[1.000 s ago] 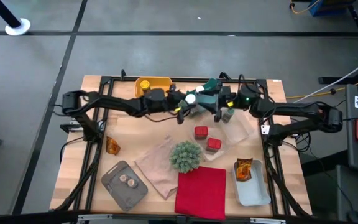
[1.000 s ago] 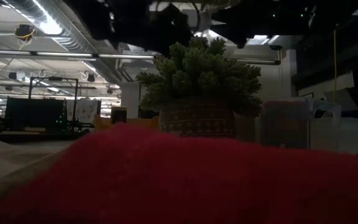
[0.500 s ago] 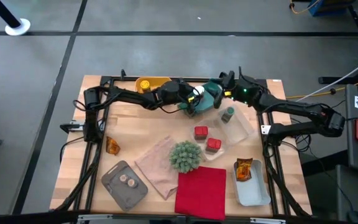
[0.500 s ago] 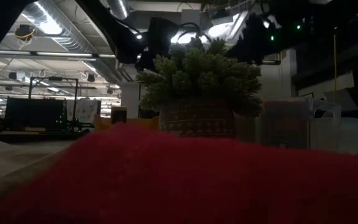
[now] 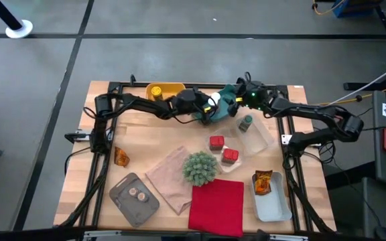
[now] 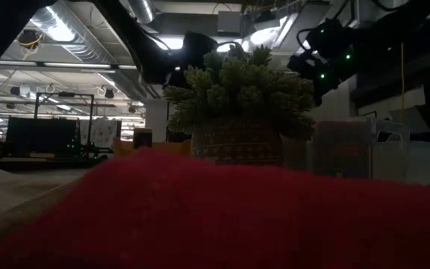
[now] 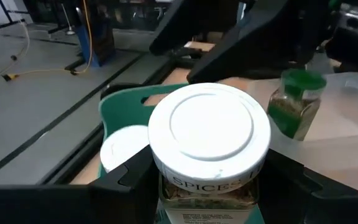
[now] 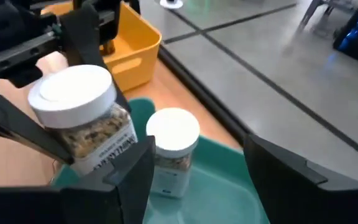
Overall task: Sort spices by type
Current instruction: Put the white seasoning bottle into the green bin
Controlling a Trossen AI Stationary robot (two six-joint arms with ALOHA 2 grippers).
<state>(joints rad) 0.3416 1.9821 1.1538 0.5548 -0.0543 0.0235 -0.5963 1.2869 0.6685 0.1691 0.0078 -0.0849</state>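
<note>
My left gripper (image 5: 205, 107) is shut on a white-capped clear jar (image 7: 210, 134) of spice, held at the left edge of the green bin (image 5: 228, 102). A second white-capped jar (image 8: 173, 146) stands in that bin. My right gripper (image 8: 194, 180) is open just beyond the bin's far-right side, its fingers on either side of that second jar without touching it. A green jar (image 5: 246, 122) stands on the clear tray. Two red tins (image 5: 216, 142) sit near the plant. A yellow jar (image 5: 155, 90) is in the yellow bin. My left gripper pinches the jar by its clear body just under the white cap (image 7: 207, 186), one finger (image 7: 126, 180) on each side. The fingers come roughly level from the table's left. The jar is lifted clear over the green bin's edge and leans a little in the right wrist view.
A spiky green plant ball (image 5: 200, 167) and a red cloth (image 5: 216, 204) lie near the front edge. Also there: a beige cloth (image 5: 169, 177), a grey tray with brown discs (image 5: 137, 195), an orange packet (image 5: 121, 156) and another (image 5: 263, 182) in a pale tray.
My left gripper has carried the white-capped jar a little toward the table's right, up to the green bin. My right gripper has come down toward the second jar in the bin.
</note>
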